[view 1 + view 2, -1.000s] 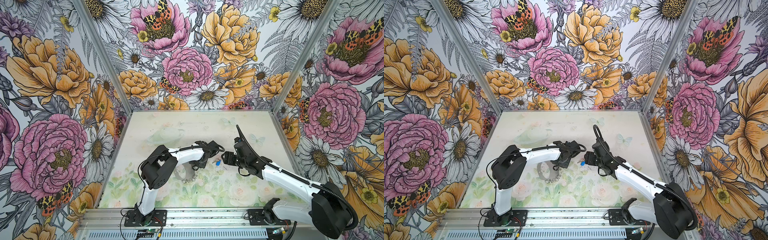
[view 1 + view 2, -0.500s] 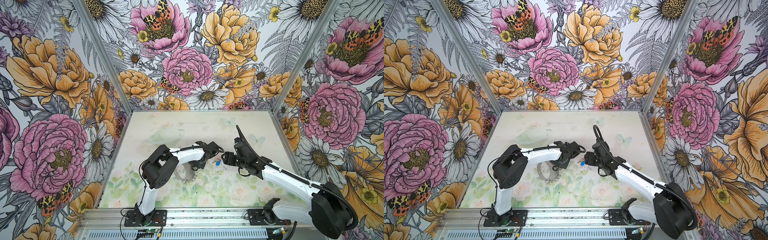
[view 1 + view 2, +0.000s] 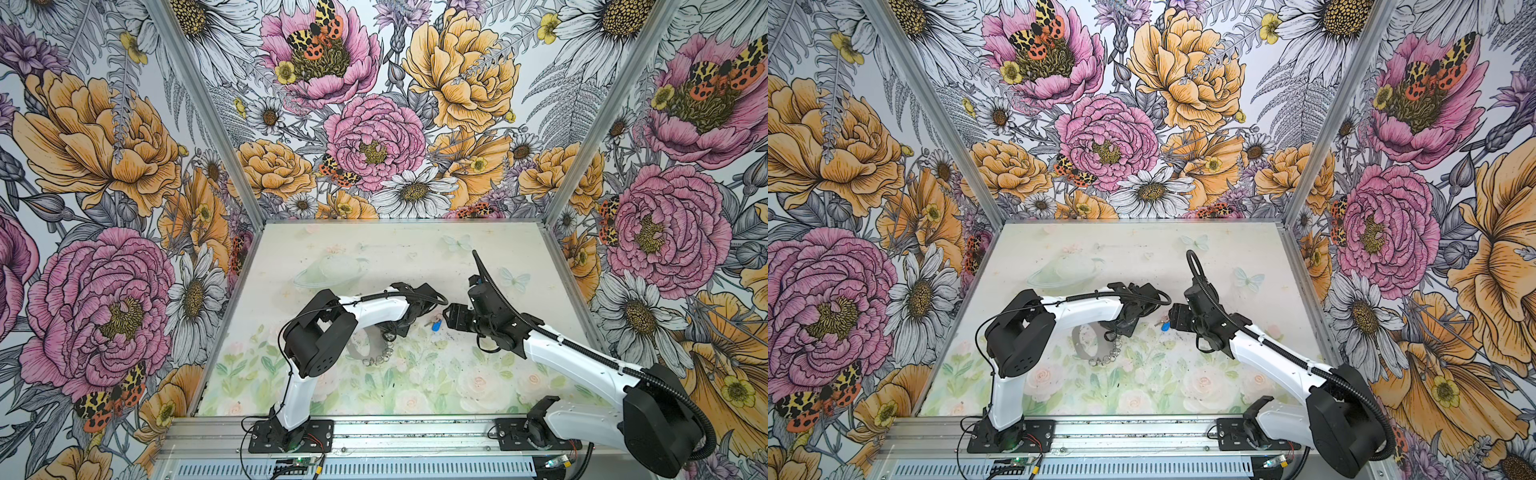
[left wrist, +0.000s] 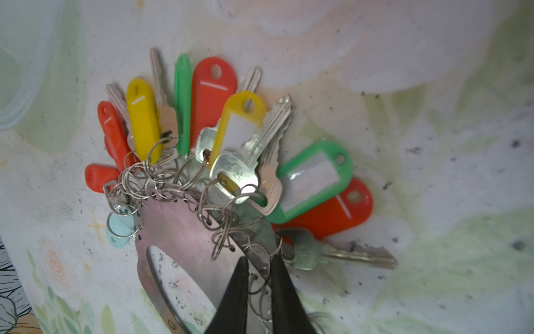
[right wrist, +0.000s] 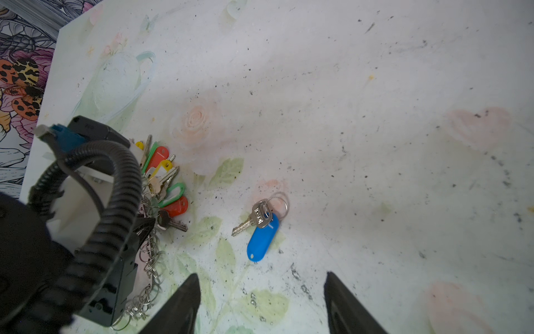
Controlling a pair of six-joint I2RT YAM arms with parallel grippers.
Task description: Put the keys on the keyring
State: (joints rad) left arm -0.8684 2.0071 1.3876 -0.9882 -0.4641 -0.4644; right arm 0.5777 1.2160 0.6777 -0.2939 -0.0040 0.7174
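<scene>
— Grey metal, flat on the table (image 4: pixel 433 144): keyring (image 4: pixel 185 231). Whereabouts?
— Left of the table's middle in both top views, partly covered from above.
— And the keys (image 4: pixel 245 150)?
— Fanned out from one stretch of the rim, hung on small wire loops (image 4: pixel 219 228). Silver blades mixed with red, yellow and green tags, all lying on the table.
— Any off the hoop?
— Yes. Blue tag (image 5: pixel 261 240) with a silver key and ring, loose on the table, well apart from the bunch and between the two grippers.
— Left gripper (image 4: pixel 258 260)?
— Down at the looped rim, beside the bunch. Fingers drawn close, with wire loops in the narrow gap. Cannot tell whether truly clamped on them.
— Right gripper (image 5: pixel 260 274)?
— Spread wide, holding nothing, pointed toward the blue tag and near it, not touching.
</scene>
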